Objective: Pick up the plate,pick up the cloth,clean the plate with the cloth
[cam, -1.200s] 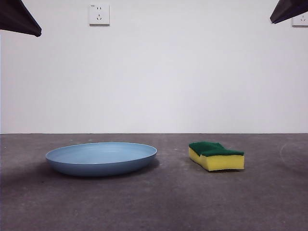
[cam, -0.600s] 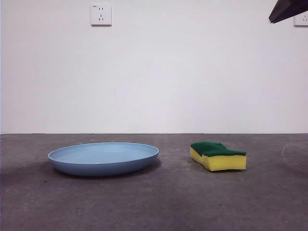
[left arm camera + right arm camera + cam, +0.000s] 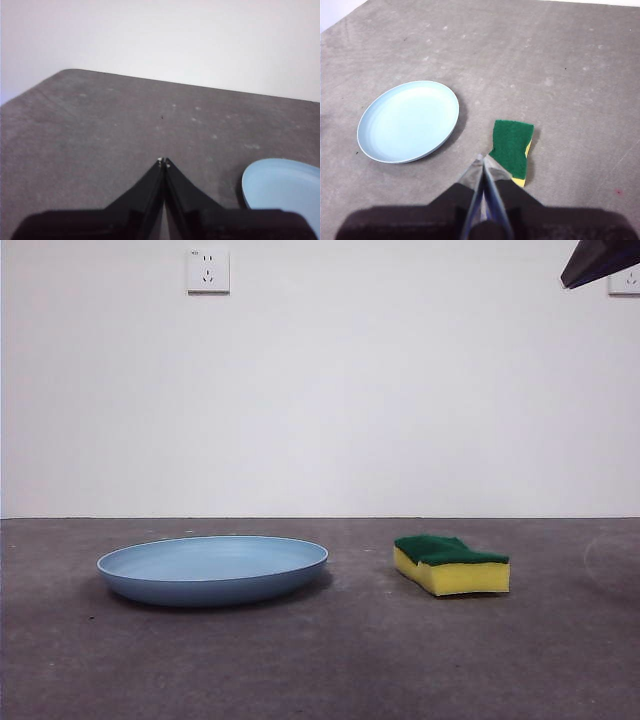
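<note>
Plate (image 3: 212,569) lay flat on the table (image 3: 330,660) beside the sponge (image 3: 451,563), both grippers (image 3: 163,161) (image 3: 483,157) pinched closed and empty overhead, so a low approach under its rim seemed wise.

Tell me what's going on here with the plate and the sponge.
Nothing is being handled yet. The plate and the cloth, really a sponge, lie apart on the table, untouched. The left gripper and the right gripper are both above the table with jaws shut, holding nothing.
</note>
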Robot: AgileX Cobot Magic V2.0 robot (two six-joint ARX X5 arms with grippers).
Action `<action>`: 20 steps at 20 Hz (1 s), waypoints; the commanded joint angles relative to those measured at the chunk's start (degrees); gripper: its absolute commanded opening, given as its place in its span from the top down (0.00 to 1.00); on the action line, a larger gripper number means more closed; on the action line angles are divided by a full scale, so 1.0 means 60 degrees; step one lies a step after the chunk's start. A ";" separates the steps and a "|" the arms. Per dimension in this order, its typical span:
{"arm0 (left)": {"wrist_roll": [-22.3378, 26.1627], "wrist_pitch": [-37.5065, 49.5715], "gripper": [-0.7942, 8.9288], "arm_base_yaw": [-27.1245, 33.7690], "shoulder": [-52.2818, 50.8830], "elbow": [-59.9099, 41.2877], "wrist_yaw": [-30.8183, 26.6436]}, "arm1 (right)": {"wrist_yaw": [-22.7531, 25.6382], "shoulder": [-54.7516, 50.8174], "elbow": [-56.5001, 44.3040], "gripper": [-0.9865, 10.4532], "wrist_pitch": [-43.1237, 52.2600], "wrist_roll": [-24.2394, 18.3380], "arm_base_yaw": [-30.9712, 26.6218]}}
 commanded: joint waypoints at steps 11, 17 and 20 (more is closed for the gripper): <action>0.0233 -0.1504 0.92 0.0168 -0.1147 -0.0605 0.0120 | 0.0033 0.0000 -0.0051 0.91 0.0055 0.0095 -0.0007; 0.0237 -0.1504 0.92 0.0168 -0.1147 -0.0601 0.0124 | 0.0033 0.0000 -0.0051 0.91 0.0055 0.0095 -0.0007; 0.0237 -0.1504 0.92 0.0168 -0.1147 -0.0601 0.0124 | 0.0029 0.0000 -0.0051 0.91 0.0055 0.0095 -0.0004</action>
